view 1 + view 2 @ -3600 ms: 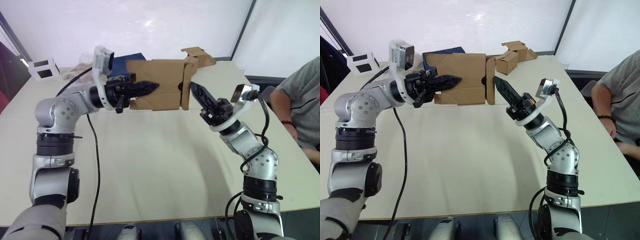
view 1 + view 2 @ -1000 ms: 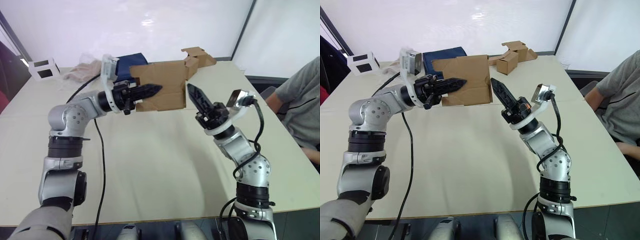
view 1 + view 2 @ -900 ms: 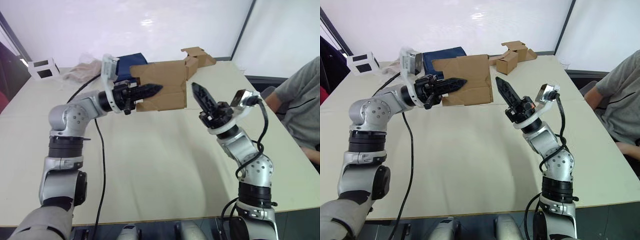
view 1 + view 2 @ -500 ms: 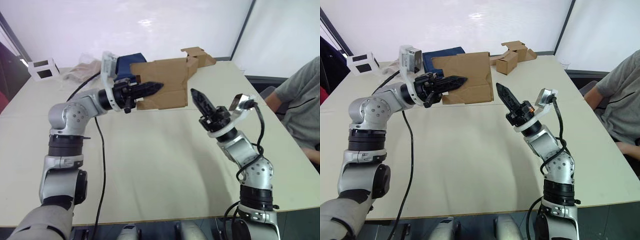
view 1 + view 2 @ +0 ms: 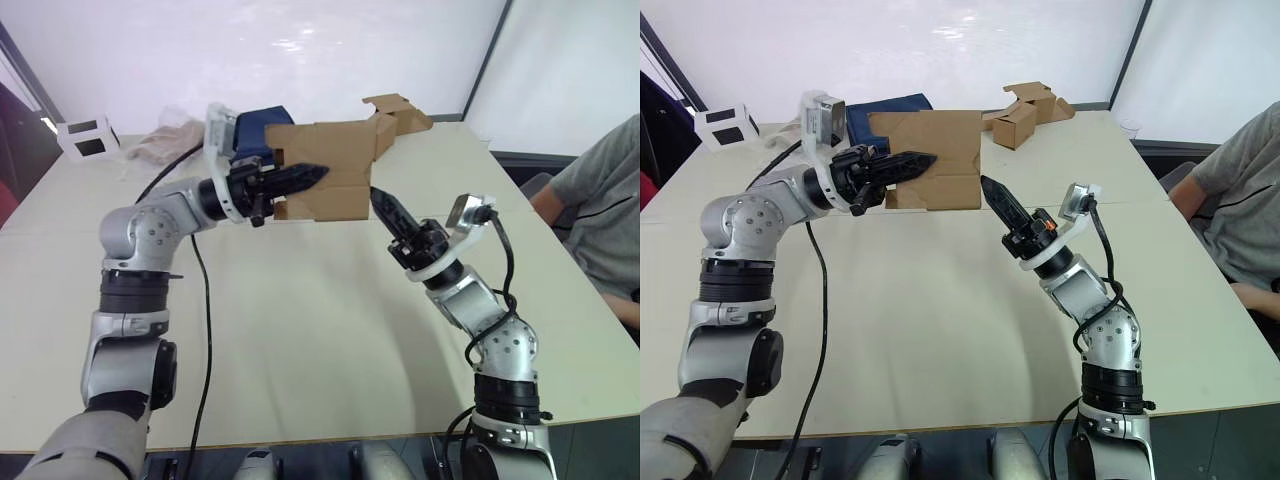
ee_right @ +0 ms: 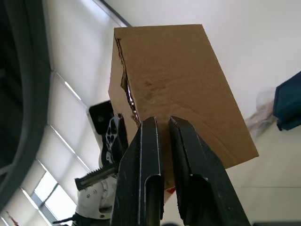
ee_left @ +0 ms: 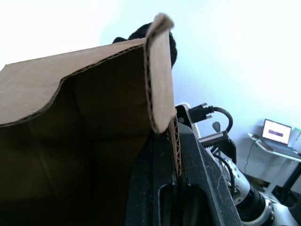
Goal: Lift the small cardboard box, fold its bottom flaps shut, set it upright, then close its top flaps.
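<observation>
The small cardboard box (image 5: 335,160) hangs above the far half of the table, lying on its side. My left gripper (image 5: 310,176) is shut on one of its walls; in the left wrist view the corrugated edge (image 7: 162,94) runs down between the fingers (image 7: 150,188). The end flap (image 5: 368,180) on the box's right side lies flat against the box. My right gripper (image 5: 380,200) is shut, its tip at the lower right corner of the box. Through the right wrist view the brown face (image 6: 174,80) stands just beyond the closed fingers (image 6: 148,155).
Another brown box with a cardboard strip (image 5: 400,112) lies at the table's back. A blue item (image 5: 262,122), a crumpled bag (image 5: 165,145) and a white cube with black squares (image 5: 84,137) sit back left. A person (image 5: 600,200) sits at the right. The table's (image 5: 300,330) near half is bare.
The right gripper has moved left and down to the box's lower right corner. The right-end flap, which stood out 3.6 s ago, lies flat. The left gripper keeps the box about where it was.
</observation>
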Motion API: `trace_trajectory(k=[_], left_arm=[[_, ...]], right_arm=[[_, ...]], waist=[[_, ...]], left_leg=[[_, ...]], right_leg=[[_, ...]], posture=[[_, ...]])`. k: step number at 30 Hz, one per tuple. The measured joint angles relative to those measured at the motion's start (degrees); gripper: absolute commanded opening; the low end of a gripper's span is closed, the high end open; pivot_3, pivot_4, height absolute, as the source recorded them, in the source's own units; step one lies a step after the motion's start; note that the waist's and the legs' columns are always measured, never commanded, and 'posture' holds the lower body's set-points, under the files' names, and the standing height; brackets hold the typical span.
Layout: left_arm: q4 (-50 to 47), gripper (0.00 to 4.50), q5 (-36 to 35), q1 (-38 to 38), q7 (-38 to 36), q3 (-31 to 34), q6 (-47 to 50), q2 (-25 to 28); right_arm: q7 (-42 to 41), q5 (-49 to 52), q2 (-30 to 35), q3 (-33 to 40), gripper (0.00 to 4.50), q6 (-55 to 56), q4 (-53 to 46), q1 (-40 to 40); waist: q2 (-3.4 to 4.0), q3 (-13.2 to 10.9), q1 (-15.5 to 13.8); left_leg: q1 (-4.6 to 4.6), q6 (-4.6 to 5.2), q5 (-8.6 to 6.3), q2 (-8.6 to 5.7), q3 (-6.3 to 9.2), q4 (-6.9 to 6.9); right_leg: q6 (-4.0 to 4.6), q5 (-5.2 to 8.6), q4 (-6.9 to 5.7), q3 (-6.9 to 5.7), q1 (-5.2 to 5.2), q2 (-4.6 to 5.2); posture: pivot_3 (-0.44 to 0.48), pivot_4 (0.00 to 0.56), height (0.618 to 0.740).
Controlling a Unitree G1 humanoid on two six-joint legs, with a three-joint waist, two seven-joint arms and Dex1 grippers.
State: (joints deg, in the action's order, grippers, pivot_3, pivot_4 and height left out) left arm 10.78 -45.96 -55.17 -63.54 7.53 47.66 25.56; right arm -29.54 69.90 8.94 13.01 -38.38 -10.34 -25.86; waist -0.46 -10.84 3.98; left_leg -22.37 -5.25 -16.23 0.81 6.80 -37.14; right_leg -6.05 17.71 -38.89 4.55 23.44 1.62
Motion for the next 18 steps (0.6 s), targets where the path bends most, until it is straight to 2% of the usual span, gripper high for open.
trace_trajectory(k=[5,12,13,18], left_arm=[[0.0,0.0,0.32,0.0,-0.09,-0.03,-0.58,0.0],[-0.45,0.0,0.41,0.0,-0.17,-0.26,-0.5,0.44],[-0.59,0.0,0.42,0.0,-0.17,-0.26,-0.49,0.57],[-1.37,0.0,0.42,0.05,-0.17,-0.87,-0.43,0.85]], right_arm=[[0.0,-0.6,0.66,0.1,0.36,0.08,-0.63,0.0],[-0.81,-0.59,4.76,2.69,0.36,0.05,-0.61,0.0],[-0.87,-0.61,5.33,3.32,0.17,0.15,-0.58,0.0],[-0.81,-1.21,6.08,4.87,0.17,1.3,0.04,0.0]], waist=[[0.0,0.0,-0.02],[0.0,0.0,-0.04],[0.0,0.0,-0.03],[0.0,0.0,-0.02]], left_leg=[[0.0,0.0,0.0,0.0,0.0,0.0],[0.0,0.0,0.0,0.0,0.0,0.0],[0.0,0.0,0.0,0.0,0.0,0.0],[0.0,0.01,-0.01,0.0,0.0,0.0]], right_leg=[[0.0,0.0,0.0,0.0,0.0,0.0],[0.0,0.0,0.01,0.0,-0.01,0.01],[0.0,0.0,0.01,0.0,-0.01,0.01],[0.0,0.0,0.01,0.0,-0.01,0.0]], posture=[[0.0,0.15,0.74],[0.0,0.15,0.74],[0.0,0.15,0.74],[0.0,0.15,0.74]])
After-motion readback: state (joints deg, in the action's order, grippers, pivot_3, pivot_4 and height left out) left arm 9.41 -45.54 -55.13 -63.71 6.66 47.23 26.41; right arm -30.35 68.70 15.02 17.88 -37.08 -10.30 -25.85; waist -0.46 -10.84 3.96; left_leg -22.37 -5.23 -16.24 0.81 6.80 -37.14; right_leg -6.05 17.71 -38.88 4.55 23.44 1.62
